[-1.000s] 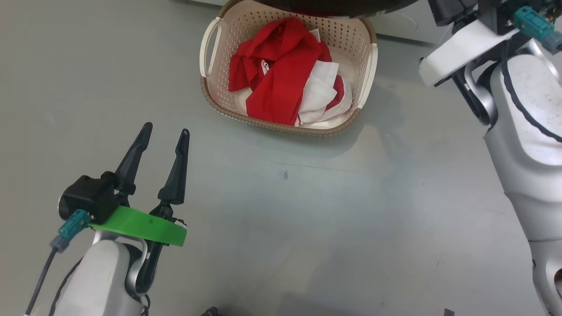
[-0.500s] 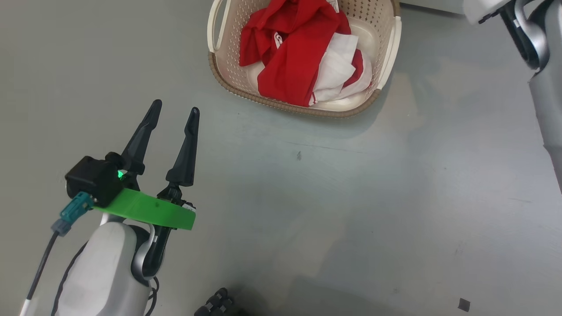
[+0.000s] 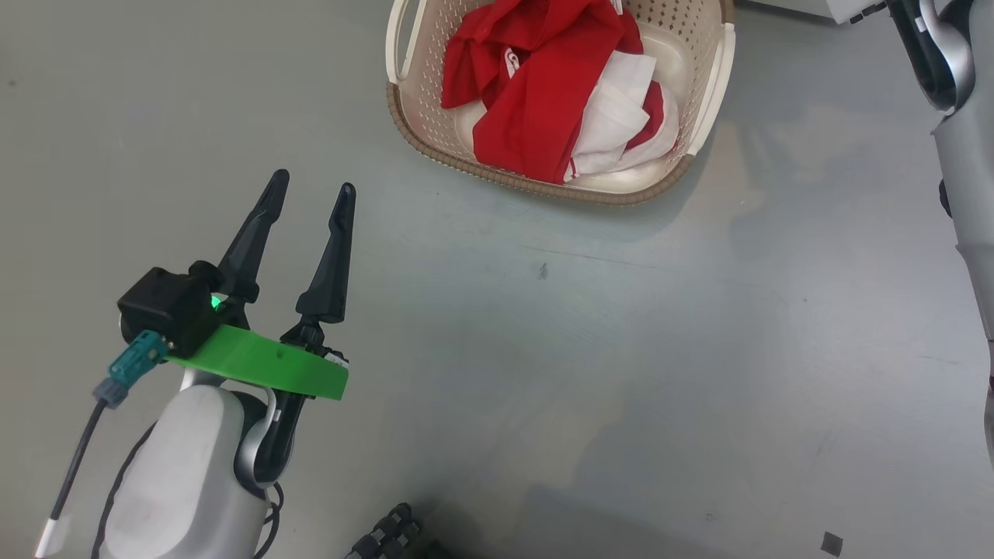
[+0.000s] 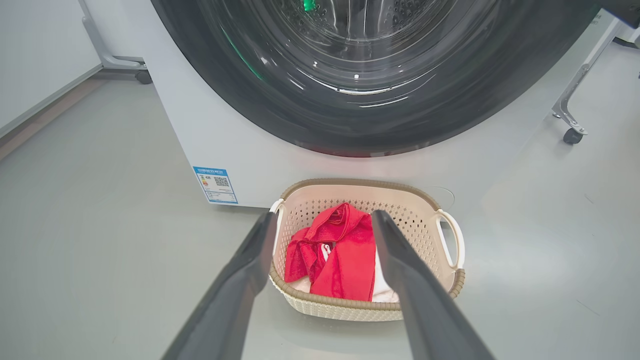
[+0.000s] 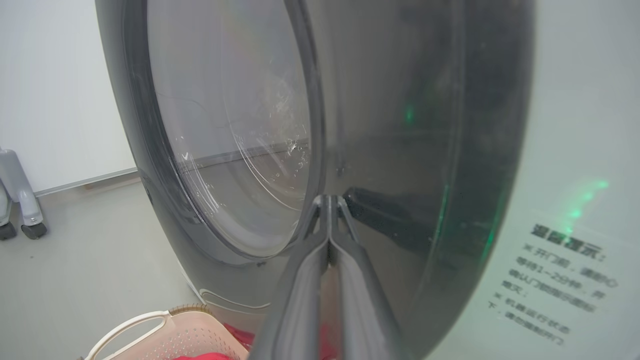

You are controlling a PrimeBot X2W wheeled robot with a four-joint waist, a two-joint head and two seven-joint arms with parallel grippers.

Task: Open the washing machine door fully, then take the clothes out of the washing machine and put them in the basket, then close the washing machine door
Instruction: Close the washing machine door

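Observation:
The cream basket (image 3: 710, 85) stands on the grey floor with the red and white clothes (image 3: 543, 101) piled inside. My left gripper (image 3: 312, 184) hovers open and holds nothing, short of the basket (image 4: 450, 280) and to its left, with its fingers pointing toward it. In the left wrist view the clothes (image 4: 340, 255) lie under the washing machine door (image 4: 350, 100), which sits flat against the white washing machine (image 4: 190, 125). My right gripper (image 5: 328, 200) is shut, its tips at the glossy black rim of the door (image 5: 400, 150), holding nothing.
A blue label (image 4: 216, 184) marks the washer's lower left front. Wheeled frame legs stand to both sides of the machine (image 4: 570, 132) (image 5: 20, 220). My right forearm (image 3: 967, 155) runs down the right edge. Open grey floor (image 3: 582, 349) lies before the basket.
The head camera has shifted, so the basket sits higher and further right in the picture. The right wrist has left the top right corner. Both grippers keep their states.

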